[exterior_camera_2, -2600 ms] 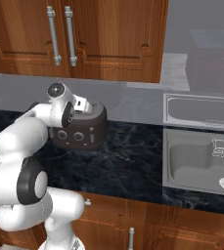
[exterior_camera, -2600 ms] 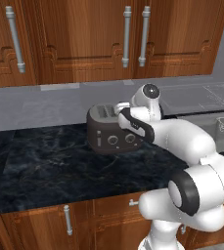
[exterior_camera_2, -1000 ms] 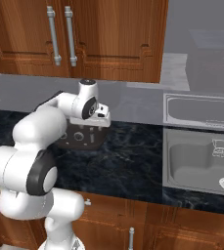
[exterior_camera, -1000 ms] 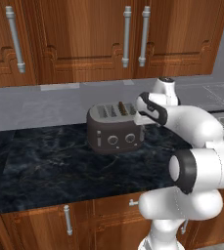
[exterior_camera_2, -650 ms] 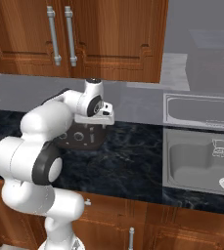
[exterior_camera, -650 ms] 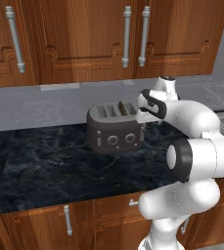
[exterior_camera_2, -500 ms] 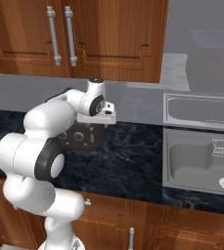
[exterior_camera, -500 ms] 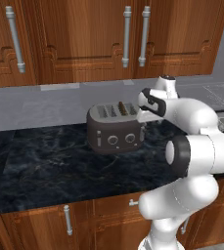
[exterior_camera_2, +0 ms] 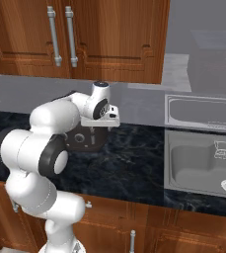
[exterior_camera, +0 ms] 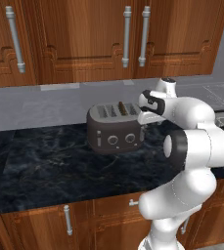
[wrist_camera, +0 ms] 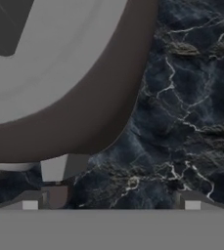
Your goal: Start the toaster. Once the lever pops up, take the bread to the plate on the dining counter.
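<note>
The dark grey toaster (exterior_camera: 114, 128) stands on the black marbled counter (exterior_camera: 45, 166) under the wall cabinets, with the brown bread (exterior_camera: 122, 107) upright in one of its slots. My gripper (exterior_camera: 145, 119) points down at the toaster's right end, jaws open and empty. From the right, the toaster (exterior_camera_2: 83, 139) is partly behind my arm and the gripper (exterior_camera_2: 95, 132) hangs at its near end. In the hand view the toaster's rounded corner (wrist_camera: 79, 122) fills the upper left. A pale lever (wrist_camera: 59, 167) juts out just above my left fingertip (wrist_camera: 30, 203). The gripper (wrist_camera: 111, 204) straddles bare counter. The plate and the dining counter are out of view.
Wooden wall cabinets (exterior_camera: 133, 39) hang over the counter. A steel sink (exterior_camera_2: 201, 158) with a drainer is set into the counter to the right of the toaster. Drawers and doors (exterior_camera: 69, 219) run below the counter's front edge.
The hand has moved from over the toaster's slotted top to its right end and has settled there over the last second, while the elbow swung upward. The jaws stay open.
</note>
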